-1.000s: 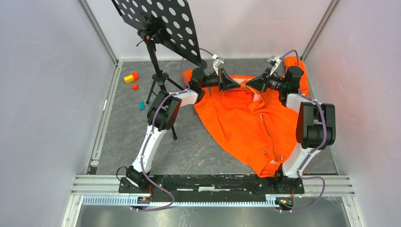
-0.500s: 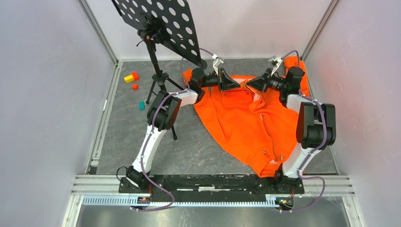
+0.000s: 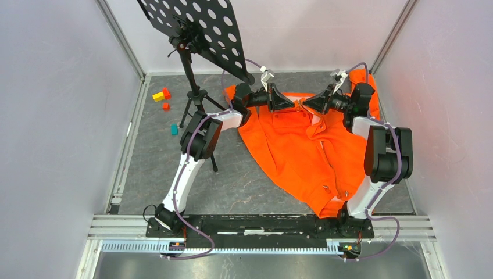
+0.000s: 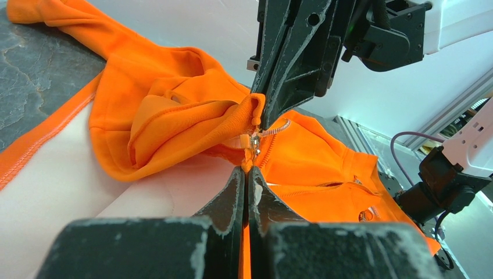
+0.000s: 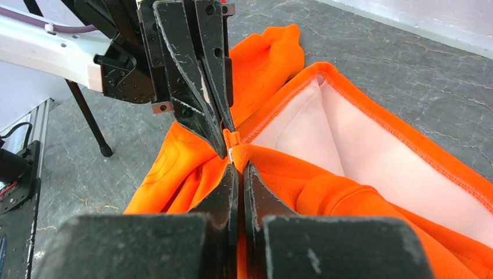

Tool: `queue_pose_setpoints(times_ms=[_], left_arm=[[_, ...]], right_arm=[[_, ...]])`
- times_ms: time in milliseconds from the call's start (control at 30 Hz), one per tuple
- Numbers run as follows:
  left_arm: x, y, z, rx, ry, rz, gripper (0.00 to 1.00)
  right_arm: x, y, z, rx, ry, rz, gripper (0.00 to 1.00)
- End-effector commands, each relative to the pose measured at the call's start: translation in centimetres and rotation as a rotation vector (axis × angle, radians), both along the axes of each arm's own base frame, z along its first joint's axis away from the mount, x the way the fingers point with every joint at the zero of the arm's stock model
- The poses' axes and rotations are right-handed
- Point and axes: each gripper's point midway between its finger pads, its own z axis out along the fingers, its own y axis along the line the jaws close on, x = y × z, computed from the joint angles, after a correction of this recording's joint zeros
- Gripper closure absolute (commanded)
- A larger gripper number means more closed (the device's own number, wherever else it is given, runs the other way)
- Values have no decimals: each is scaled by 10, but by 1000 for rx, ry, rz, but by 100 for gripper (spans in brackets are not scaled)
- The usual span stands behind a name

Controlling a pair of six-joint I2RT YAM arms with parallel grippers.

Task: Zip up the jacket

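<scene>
Left wrist: L gripper [image 4: 247, 173] tight on jacket [image 4: 174, 119]

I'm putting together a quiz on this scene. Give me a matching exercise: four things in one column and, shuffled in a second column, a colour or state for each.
Things:
1. jacket
2. stand
3. lowest block in the top view
4. left gripper

Colour or state:
A. teal
B. shut on fabric by the zipper
C. orange, spread out
D. black, with round holes

Pairs: 1-C, 2-D, 3-A, 4-B
</scene>
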Motion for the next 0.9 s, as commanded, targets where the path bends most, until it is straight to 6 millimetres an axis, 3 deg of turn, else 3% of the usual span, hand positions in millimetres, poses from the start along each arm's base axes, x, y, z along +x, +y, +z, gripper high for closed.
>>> queue_pose_setpoints(times_ms=[0,867], left_arm=[[-1,3,37,-52,-91,-11,98],[-6,3,40,-79,-73,-37,98]], right_arm=[[-5,2,12,5,-51,25,100],[-3,7,15,38,-53,32,100]])
